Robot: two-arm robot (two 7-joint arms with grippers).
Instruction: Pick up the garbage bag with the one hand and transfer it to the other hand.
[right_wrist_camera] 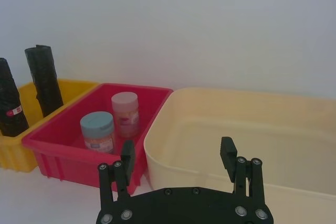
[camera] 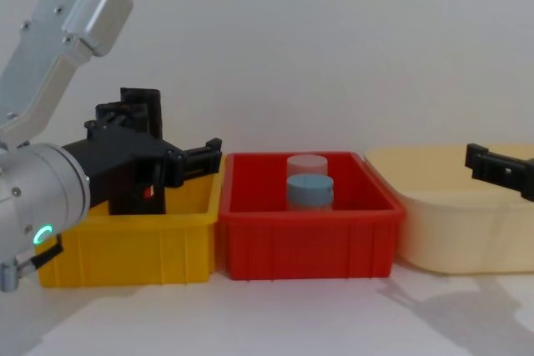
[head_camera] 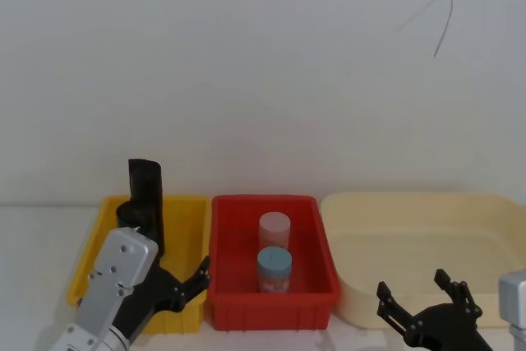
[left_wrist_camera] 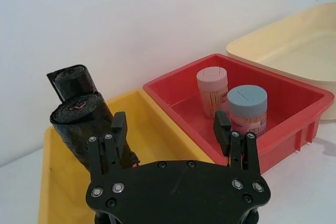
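Left wrist view: left gripper (left_wrist_camera: 169, 124) spread wide at the yellow bin (left_wrist_camera: 50, 192), garbage bag (left_wrist_camera: 79, 129) inside just behind one finger (left_wrist_camera: 110, 150); right gripper (right_wrist_camera: 178, 153) idles apart, also spread.

The white wall (head_camera: 263, 80) rises close behind all three containers, closing the far side. In the yellow plastic bin (left_wrist_camera: 58, 192) the thick black roll of garbage bags (left_wrist_camera: 79, 124) and a slimmer black roll (left_wrist_camera: 71, 80) stand together at the far end, leaving open floor nearer the left end effector (left_wrist_camera: 169, 129), whose fingers are spread. The red plastic bin (head_camera: 275, 306) sits just beside it, a pink-lidded jar (head_camera: 274, 228) and a blue-lidded jar (head_camera: 274, 267) occupying its middle. The wide cream plastic tub (right_wrist_camera: 252, 114) gives open room ahead of the right end effector (right_wrist_camera: 177, 148), likewise spread. Above the red and cream rims the way is open.
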